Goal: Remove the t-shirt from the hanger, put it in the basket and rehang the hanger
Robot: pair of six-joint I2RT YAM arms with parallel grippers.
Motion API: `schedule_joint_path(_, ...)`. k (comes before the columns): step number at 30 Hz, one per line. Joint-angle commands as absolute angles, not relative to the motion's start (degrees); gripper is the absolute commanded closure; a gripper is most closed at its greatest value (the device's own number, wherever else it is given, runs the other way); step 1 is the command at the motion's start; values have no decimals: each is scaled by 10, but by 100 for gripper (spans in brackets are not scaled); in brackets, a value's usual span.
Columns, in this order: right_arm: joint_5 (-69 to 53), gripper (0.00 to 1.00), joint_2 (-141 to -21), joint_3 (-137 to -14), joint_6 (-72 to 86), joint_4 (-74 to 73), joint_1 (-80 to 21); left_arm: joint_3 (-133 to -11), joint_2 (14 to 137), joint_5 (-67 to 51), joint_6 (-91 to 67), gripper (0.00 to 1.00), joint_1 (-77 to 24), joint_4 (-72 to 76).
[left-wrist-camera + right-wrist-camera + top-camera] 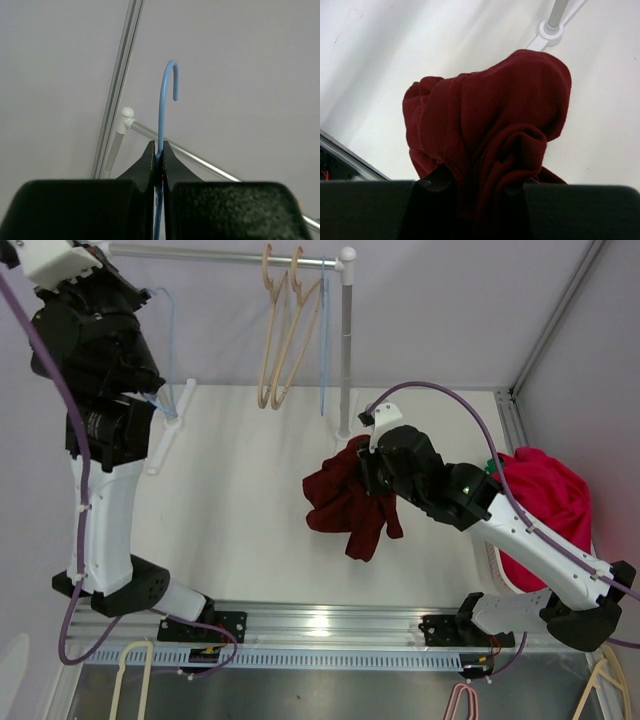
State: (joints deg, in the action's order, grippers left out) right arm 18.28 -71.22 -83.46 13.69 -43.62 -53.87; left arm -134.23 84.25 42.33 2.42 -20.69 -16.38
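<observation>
T-shirt (350, 502), dark red and bunched into a hanging wad, sits right of the worktop's middle, just in front of the rack's right post (347, 340). Your right gripper (372, 475) is clenched on its upper folds, and the wrist view shows cloth packed between the jaws and spilling forward. You cannot tell whether the lowest folds touch the surface.

The shirt is off the blue hanger (172, 340), which is well apart from it, high over the far left corner. Your left gripper (157, 150) is clamped tight on that hanger's neck, with the hook standing up above the fingertips.

Under both arms lies the white worktop (240, 510), matte and plain. Along its far edge runs the rack's silver rail (220, 254), carrying two beige hangers (285, 330) and a thin blue one (323, 340) near the right post. The rack's white left foot (172, 425) rests by the far left corner.

A heap of bright red cloth (545, 510) lies at the right edge, behind the right arm. An aluminium track (330, 625) with both arm bases bolted to it lines the near edge. Below it, a beige hanger (130, 680), a pink one (462, 702) and another beige one (600, 690) show partly.

Pale grey walls close the back and right sides, and a metal frame bar (560, 315) rises from the far right corner.
</observation>
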Motion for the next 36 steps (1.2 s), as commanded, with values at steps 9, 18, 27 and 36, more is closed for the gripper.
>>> schedule_joint_path(9, 178, 100, -702, -859, 143, -410, -538, -1349, 939, 588, 439, 99, -287, 167)
schedule_joint_path(18, 264, 100, -656, -880, 133, -415, -536, -1351, 946, 616, 504, 100, -290, 172)
schedule_joint_path(27, 435, 100, -629, -1057, 112, -446, -474, -1356, 976, 594, 451, 99, -270, 128)
schedule_joint_path(36, 438, 100, -668, -1146, 69, -418, -464, -1346, 975, 556, 392, 99, -251, 3)
